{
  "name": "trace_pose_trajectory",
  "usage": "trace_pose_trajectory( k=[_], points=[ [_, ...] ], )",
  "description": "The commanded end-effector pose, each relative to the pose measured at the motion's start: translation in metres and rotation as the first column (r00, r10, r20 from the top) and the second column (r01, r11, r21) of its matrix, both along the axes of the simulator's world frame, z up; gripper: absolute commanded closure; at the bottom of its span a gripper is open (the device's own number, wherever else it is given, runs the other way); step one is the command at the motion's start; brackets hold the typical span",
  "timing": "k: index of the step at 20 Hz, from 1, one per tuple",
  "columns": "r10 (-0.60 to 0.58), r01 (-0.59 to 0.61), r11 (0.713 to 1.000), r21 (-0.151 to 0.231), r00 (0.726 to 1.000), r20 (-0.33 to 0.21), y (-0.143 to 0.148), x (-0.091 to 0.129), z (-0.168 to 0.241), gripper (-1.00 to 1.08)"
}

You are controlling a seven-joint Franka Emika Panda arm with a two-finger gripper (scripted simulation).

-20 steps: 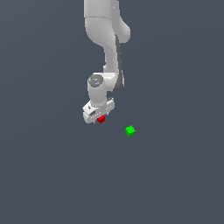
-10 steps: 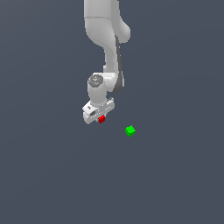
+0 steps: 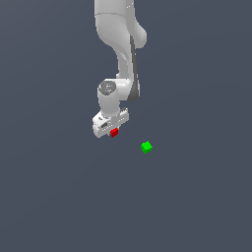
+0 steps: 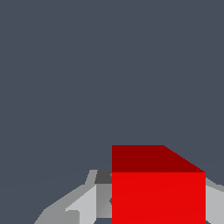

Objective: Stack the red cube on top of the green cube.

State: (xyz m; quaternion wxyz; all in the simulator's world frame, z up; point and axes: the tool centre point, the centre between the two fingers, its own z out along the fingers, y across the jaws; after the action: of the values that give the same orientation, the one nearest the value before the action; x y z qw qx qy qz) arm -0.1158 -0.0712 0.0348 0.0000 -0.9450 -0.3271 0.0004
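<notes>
The fingers sit closed around the red cube, which fills the wrist view between them, so the grasp looks made; the green cube lies apart on the table, toward the exterior view's right of the red cube, so next comes lifting and carrying across above it

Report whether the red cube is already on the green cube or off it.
Off. The red cube sits at the gripper, apart from the green cube, which stands alone.
</notes>
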Motion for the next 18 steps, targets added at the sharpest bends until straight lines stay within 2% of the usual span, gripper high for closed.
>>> trace_pose_trajectory(
  k=[1,10,18],
  points=[
    [0.0,0.0,1.0,0.0,1.0,0.001,0.0,0.0,0.011,1.08],
    [0.0,0.0,1.0,0.0,1.0,0.001,0.0,0.0,0.065,1.08],
    [0.001,-0.001,1.0,0.0,1.0,0.001,0.001,0.001,0.085,1.08]
  ],
)
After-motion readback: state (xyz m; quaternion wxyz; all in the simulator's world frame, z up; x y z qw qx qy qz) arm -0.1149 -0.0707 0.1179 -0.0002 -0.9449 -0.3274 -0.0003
